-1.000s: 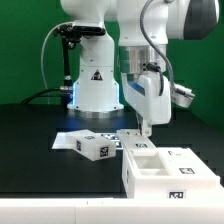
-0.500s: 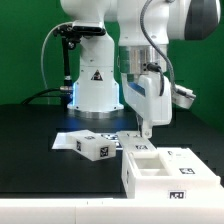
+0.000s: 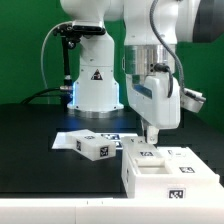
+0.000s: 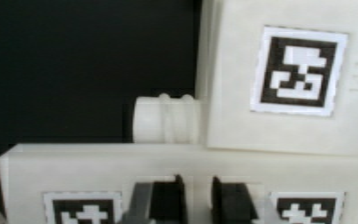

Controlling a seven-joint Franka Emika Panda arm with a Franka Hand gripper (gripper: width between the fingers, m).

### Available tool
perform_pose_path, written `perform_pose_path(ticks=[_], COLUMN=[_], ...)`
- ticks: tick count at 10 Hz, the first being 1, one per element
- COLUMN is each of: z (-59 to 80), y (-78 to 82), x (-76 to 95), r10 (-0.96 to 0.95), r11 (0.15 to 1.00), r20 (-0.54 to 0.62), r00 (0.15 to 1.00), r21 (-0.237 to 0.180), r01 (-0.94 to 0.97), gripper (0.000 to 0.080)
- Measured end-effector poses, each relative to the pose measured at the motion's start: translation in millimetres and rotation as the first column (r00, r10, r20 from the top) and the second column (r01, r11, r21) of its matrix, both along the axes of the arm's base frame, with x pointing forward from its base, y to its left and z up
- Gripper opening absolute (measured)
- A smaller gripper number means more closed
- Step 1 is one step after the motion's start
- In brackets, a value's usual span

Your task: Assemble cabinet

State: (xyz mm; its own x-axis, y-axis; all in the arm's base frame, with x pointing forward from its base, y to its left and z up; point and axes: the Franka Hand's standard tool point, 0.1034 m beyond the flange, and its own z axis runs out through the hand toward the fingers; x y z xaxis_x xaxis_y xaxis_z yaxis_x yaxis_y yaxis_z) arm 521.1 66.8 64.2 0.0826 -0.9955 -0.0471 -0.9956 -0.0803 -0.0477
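Note:
The cabinet's compartmented white box (image 3: pixel 168 172) stands at the front on the exterior view's right. My gripper (image 3: pixel 152 141) hangs over the box's far edge. In the wrist view my gripper (image 4: pixel 190 200) has its dark fingers (image 4: pixel 153 200) close together, shut on a thin white tagged panel (image 4: pixel 87 165). Beyond that panel lies a larger white cabinet part (image 4: pixel 247 110) with one tag and a short round peg (image 4: pixel 163 115) on its side. A small tagged block (image 3: pixel 92 147) lies on the table on the exterior view's left of the box.
The white robot base (image 3: pixel 95 85) with a triangle mark stands behind. The marker board (image 3: pixel 68 138) lies flat behind the small block. Another flat white tagged piece (image 3: pixel 188 153) lies on top of the box on the exterior view's right. The table is black.
My gripper has moved toward the exterior view's right and a little down, now closer over the box's far edge. The box and the small block have not moved.

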Motion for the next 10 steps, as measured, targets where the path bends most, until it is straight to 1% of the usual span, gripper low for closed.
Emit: perform_pose_path(ticks=[2, 3, 5, 7, 8, 10], z=[-0.1, -0.1, 0.3, 1.5, 1.8, 1.2], y=[-0.1, -1.6, -6.7, -1.1, 0.6, 2.2], x=[0.0, 2.6, 23.2, 49.1, 57.8, 67.3], r10=[0.000, -0.002, -0.008, -0.004, -0.002, -0.007], r11=[1.000, 1.000, 1.000, 1.000, 1.000, 0.999], r20=[0.000, 0.003, 0.026, 0.056, 0.067, 0.078], r00=[1.000, 1.000, 1.000, 0.998, 0.998, 0.997], r21=[0.000, -0.002, -0.013, -0.026, -0.030, -0.037], r01=[0.000, 0.002, 0.008, 0.005, 0.004, 0.010], gripper=[0.0062, 0.0062, 0.0062, 0.0062, 0.0062, 0.0062])
